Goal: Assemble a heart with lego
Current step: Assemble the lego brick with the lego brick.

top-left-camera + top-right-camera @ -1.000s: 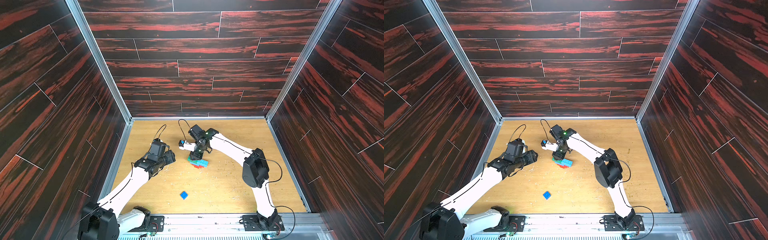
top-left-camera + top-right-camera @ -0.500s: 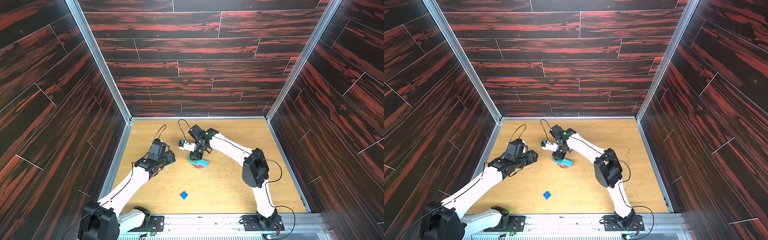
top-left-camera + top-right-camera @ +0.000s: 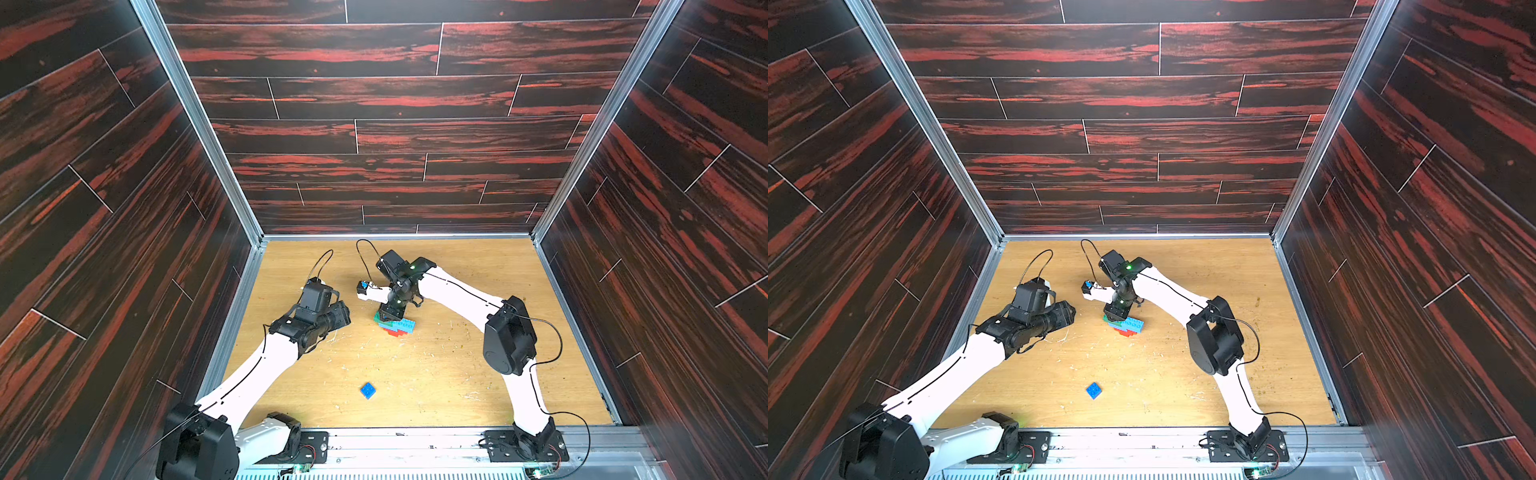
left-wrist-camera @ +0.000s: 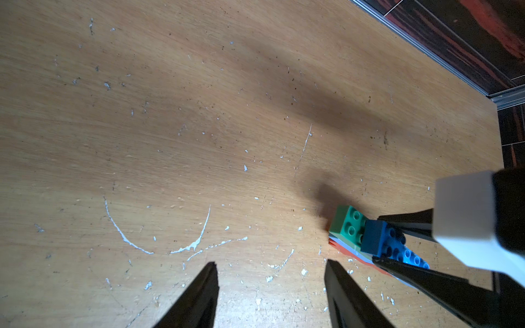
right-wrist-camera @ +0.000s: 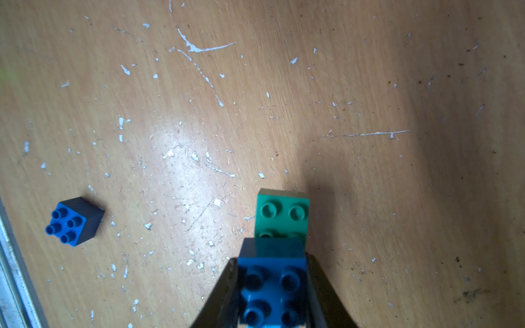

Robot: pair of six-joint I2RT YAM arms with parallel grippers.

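**Item 1 — heart** (image 3: 395, 326). I am reading it as a small stepped stack of studded bricks, sitting directly beneath the right gripper (image 3: 388, 311) on the tabletop (image 3: 449, 374). The red-orange layer (image 3: 392, 333) is touching the wood at the bottom. A green brick (image 5: 281, 213) and a light blue brick (image 3: 405, 324) are showing their studs above it. The green brick is sticking out past the gripper's fingertips, with two full studs visible in the right wrist view. The light blue one is running out to the other side of the fingers.

**Item 2 — dark blue brick** (image 5: 272, 284). It is a square brick with four studs facing up. The right gripper is clamping it narrowly, one black finger pressing on each side wall. The brick is resting on the inner end of the green brick. I am not able to tell whether it is fully seated.

**Item 3 — loose dark blue brick** (image 3: 368, 390). This is a second square four-stud piece. It is lying alone, studs up, well apart from both grippers and nearer the arm bases than either.

**Item 4 — left gripper** (image 4: 271, 264). Its fingers are standing moderately apart, with only bare scratched wood between them. It is hovering low, and the heart is lying near it, ahead and off to one side of its fingertips, not touching them.

**Item 5 — tabletop.** It is light wood and is showing white flecks and curved scrape marks around both grippers.
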